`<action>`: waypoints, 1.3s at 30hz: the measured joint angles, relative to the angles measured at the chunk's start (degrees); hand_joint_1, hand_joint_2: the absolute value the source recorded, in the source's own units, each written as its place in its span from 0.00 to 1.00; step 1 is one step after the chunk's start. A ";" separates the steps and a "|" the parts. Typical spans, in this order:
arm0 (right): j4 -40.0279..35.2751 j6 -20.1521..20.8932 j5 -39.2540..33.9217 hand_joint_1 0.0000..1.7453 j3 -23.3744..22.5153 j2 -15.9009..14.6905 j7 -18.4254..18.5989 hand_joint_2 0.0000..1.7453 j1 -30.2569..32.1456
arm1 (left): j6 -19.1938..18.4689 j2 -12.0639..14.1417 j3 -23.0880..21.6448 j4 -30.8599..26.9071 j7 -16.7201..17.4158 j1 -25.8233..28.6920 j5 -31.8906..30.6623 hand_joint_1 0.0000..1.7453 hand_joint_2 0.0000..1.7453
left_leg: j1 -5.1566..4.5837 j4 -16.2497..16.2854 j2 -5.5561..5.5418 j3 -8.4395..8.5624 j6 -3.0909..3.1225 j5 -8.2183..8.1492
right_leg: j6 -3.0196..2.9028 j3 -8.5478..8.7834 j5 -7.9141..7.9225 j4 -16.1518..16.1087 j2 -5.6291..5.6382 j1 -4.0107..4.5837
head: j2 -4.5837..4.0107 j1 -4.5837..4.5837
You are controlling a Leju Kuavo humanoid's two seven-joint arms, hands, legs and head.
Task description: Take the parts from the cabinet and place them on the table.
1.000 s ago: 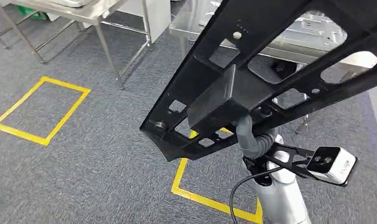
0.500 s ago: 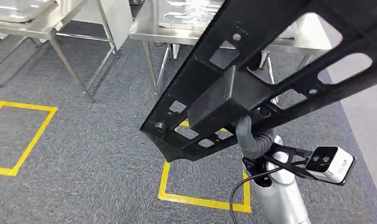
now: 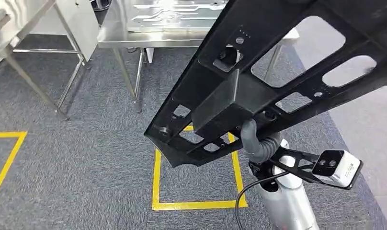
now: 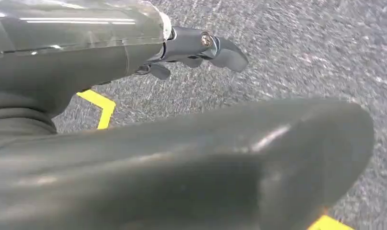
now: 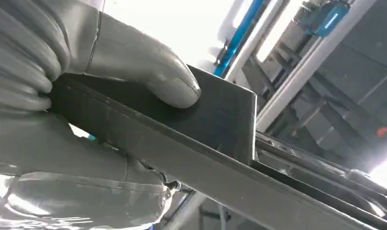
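In the head view a long black metal frame part (image 3: pixel 220 100) with cut-out windows slants from the picture's centre up to the top right. My right hand (image 3: pixel 256 142) grips it from below at its boxy middle block. In the right wrist view the hand's thumb (image 5: pixel 148 72) presses on the part's flat black face (image 5: pixel 220 120), with the fingers wrapped under its edge. My left hand (image 4: pixel 148 153) hangs over the carpet with nothing in it. A steel table (image 3: pixel 115 42) stands ahead, with a silvery stamped sheet (image 3: pixel 177 12) lying on it.
A yellow tape square (image 3: pixel 156 182) marks the grey carpet just short of the table. Another steel table's legs (image 3: pixel 36 86) stand at the left, with a white panel (image 3: pixel 79 21) beside them. Lighter smooth floor (image 3: pixel 369 124) runs along the right.
The camera has turned and moved closer. The steel table and the yellow squares have slid left in the picture. The black part stays in my right hand in the same pose.
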 joint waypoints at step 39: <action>1.88 -0.09 0.96 1.00 0.94 0.26 0.02 1.00 -0.38 | -1.93 0.35 0.37 -0.02 0.24 0.19 0.50 0.00 0.00 | 0.45 18.56 -4.72 -10.88 -1.03 -5.89 | -1.88 3.28 -2.05 -1.08 3.84 -0.58 | -0.02 0.00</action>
